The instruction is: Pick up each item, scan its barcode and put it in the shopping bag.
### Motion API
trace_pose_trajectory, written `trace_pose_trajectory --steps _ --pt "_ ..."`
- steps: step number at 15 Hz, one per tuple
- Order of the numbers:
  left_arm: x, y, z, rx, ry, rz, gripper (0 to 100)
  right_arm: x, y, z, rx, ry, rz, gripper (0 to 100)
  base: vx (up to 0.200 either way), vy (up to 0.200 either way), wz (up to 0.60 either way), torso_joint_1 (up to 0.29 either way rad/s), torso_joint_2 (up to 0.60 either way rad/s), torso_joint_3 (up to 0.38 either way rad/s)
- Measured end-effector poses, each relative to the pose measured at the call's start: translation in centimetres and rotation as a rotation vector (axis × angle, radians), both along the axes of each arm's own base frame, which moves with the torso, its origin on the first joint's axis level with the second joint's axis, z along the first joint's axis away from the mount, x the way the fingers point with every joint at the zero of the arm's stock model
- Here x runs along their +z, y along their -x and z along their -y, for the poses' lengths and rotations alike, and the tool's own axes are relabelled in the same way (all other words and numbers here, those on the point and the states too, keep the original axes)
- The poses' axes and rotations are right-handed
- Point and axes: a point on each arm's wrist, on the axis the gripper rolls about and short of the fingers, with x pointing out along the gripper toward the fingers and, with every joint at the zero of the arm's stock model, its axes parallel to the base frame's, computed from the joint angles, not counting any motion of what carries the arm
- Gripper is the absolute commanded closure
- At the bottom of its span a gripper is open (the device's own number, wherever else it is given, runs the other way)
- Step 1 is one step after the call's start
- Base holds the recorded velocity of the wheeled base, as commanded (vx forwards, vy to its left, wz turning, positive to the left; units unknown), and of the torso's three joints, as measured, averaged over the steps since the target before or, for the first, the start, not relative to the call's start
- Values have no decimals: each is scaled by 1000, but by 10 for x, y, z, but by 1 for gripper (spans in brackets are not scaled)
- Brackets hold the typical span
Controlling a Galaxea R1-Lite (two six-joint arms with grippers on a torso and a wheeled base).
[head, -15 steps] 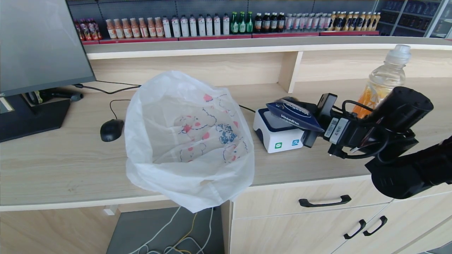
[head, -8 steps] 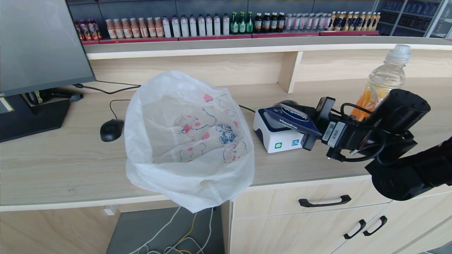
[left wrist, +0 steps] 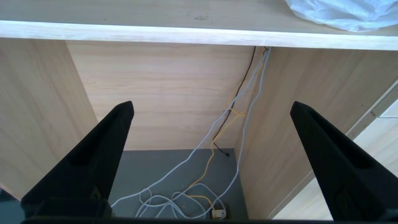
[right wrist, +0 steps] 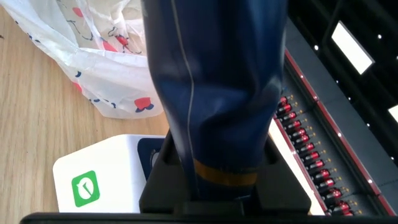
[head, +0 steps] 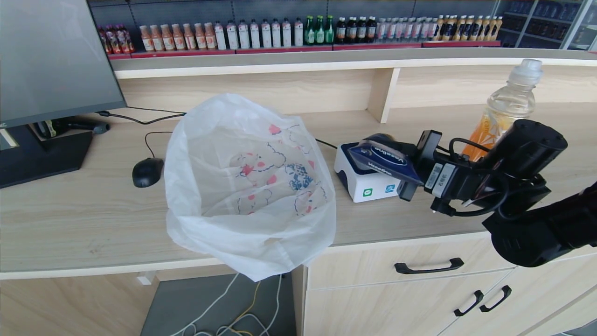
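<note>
Below the front edge of the counter [left wrist: 124, 28], the left end effector [left wrist: 211, 106] hangs with its two dark fingers spread wide and nothing between them, facing the open recess where white and yellow cables [left wrist: 205, 186] trail to the floor. On the counter's front edge sits the white shopping bag [head: 247, 186], printed with red and blue cartoon figures, mouth open, its lower fold spilling over the edge beside the drawers [head: 429, 267].

Just to the bag's right, the right end effector [head: 415, 165] is pinching a dark blue soft pack [head: 385, 158] by one end and holding it tilted over the glass top of the white barcode scanner [head: 366, 184]; whether pack and scanner touch cannot be told.

A black mouse [head: 148, 171] lies on the bag's left. Farther back, an orange drink bottle [head: 506, 107] stands upright behind the right arm, and a monitor [head: 51, 60] occupies the far left corner. Rows of bottled drinks [head: 298, 32] line the store shelf beyond the counter.
</note>
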Motion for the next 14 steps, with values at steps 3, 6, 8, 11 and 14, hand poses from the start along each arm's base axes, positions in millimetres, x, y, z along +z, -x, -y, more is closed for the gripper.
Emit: trace_pose_trajectory --steps 3,6,8,11,14 --pt "0 0 0 0 0 0 0 0 0 0 2 0 -1 100 0 0 0 0 0 0" --pt "0 0 0 0 0 0 0 0 1 -1 4 1 -2 100 0 0 0 0 0 0" --pt "0 0 0 0 0 0 0 0 2 -1 4 0 -1 100 0 0 0 0 0 0" --pt "0 0 0 0 0 0 0 2 3 -1 0 -2 -1 100 0 0 0 0 0 0" --pt "0 0 0 0 0 0 0 6 4 0 -9 -11 -4 100 0 0 0 0 0 0"
